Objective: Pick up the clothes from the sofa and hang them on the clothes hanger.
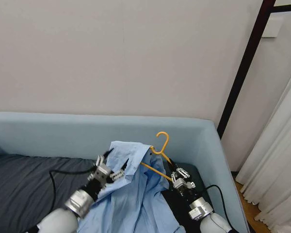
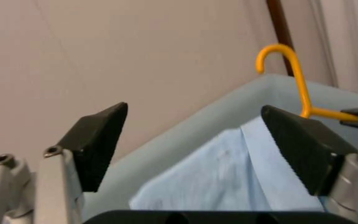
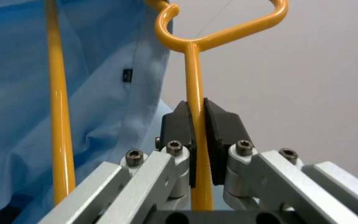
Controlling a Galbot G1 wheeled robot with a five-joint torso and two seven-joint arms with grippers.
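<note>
Lit evenly by soft diffuse light; threw faint shadows in shirt (image 1: pixel 136 199) folds, thin highlights along the hanger (image 3: pixel 193 74)

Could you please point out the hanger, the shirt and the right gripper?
hanger (image 2: pixel 298 77), left wrist view, on its hook.
shirt (image 1: pixel 136 199), head view, on its front cloth.
right gripper (image 3: pixel 195 109), right wrist view, between its fingertips, shut on the hanger.

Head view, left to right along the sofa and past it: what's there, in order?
dark grey seat cushion → left gripper, fingers open → light blue shirt → yellow hanger → right gripper, shut on the hanger → black pole → white curtain
</note>
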